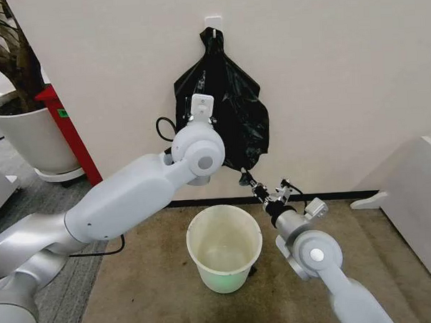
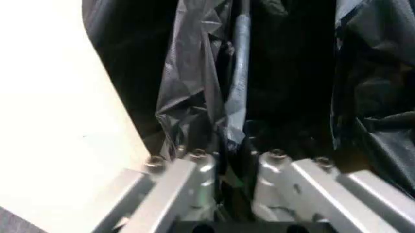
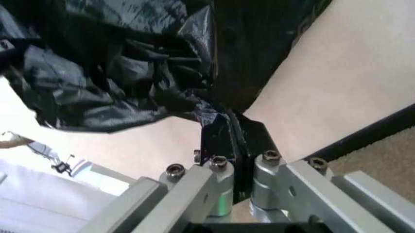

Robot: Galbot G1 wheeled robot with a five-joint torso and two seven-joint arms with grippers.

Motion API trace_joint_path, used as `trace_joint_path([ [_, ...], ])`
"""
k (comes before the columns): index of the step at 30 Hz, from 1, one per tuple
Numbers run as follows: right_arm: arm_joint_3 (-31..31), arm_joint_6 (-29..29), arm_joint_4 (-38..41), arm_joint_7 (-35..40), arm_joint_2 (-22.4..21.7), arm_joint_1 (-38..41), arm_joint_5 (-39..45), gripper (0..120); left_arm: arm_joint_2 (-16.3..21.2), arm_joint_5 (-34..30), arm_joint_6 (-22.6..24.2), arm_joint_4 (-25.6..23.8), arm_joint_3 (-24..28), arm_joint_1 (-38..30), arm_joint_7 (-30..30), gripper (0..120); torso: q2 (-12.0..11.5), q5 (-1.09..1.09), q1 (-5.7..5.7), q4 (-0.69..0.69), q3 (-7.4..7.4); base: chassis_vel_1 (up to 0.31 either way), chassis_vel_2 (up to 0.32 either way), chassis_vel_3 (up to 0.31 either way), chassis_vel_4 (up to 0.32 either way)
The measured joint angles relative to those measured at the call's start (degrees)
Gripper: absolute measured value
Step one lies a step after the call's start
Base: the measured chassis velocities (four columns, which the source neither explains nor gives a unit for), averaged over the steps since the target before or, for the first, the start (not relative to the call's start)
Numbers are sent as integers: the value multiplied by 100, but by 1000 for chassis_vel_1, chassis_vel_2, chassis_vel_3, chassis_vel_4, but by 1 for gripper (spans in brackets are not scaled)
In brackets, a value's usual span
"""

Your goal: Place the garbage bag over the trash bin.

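1. The garbage bag hangs flat against the wall from a small hook, well above the trash bin, which stands open on the carpet right under it

2. The right gripper has its jaws clenched on the bag's lower corner; in the right wrist view a pinch of black plastic sits squeezed between the dark pads, with the rest of the bag billowing away from it

3. The left gripper is up against the middle of the bag. A twisted fold of plastic runs down between its jaws, which look closed in on it, though some of the film may only be lying in the gap

4. To my eye the step is getting the bag off the hook and its mouth opened. Both grips should hold single edges, not bunched layers, then draw apart evenly so the thin film spreads without tearing before it comes down over the rim
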Motion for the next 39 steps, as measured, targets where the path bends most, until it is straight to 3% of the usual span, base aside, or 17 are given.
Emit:
trace_joint_path([
  [4,46,-40,83,-91,-30,-102,-488,5,21,2,-78,-3,-98,-13,201,0,0,0,0,1,0,0,0,0,0],
  [15,245,-49,689,-881,-282,-1058,-2836,47,-123,-17,-331,99,-323,-107,576,0,0,0,0,0,0,0,0,0,0],
  [24,489,2,1286,-875,-476,-1397,-3062,79,-67,-18,-459,188,-430,-105,772,0,0,0,0,-1,0,0,0,0,0],
  [29,714,-182,1382,-443,-808,-711,-2772,98,249,-69,-636,-108,-444,-38,1012,0,0,-1,0,0,0,0,0,0,0],
  [39,492,-470,655,-322,-1069,410,-2507,100,731,-246,-723,-474,-525,66,1148,0,0,0,0,2,0,0,0,0,0],
])
